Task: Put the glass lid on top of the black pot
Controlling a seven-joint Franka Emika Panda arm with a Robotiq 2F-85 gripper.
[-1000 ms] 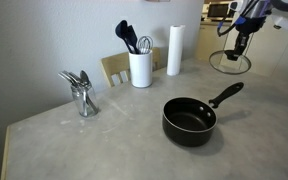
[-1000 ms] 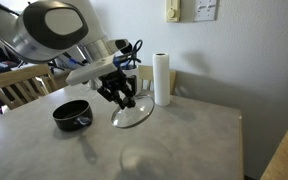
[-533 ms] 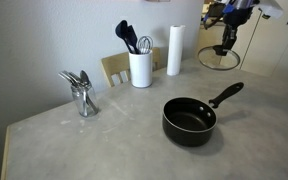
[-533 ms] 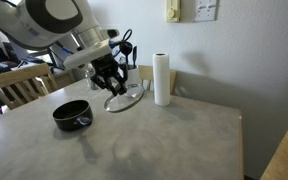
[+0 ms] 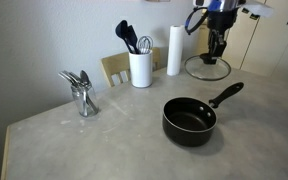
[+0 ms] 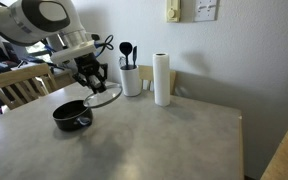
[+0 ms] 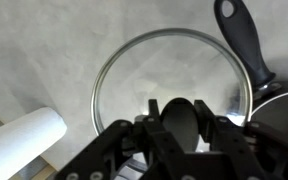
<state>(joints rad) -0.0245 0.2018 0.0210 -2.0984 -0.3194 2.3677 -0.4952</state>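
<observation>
- The pincer point(image 5: 215, 56) is closed on the small dark knob of the round clear glass lid with a thin metal rim point(image 5: 206, 70), which hangs below it, clear of the table point(image 5: 104, 140).
- In the wrist view the 2 fingers point(image 7: 156, 118) clamp the knob from either side, and the lid's rim point(image 7: 144, 70) rings the grey tabletop beneath.
- The shallow round black pot with a long straight handle point(image 5: 189, 122) sits uncovered on the table, well in from the edges.
- In an exterior view the lid point(image 6: 104, 98) hangs tilted, just beside and above the pot point(image 6: 72, 116); whether they touch I cannot tell.
- A white cylindrical utensil holder point(image 5: 140, 68) and a white paper roll point(image 5: 174, 50) stand along the wall-side edge of the table.
</observation>
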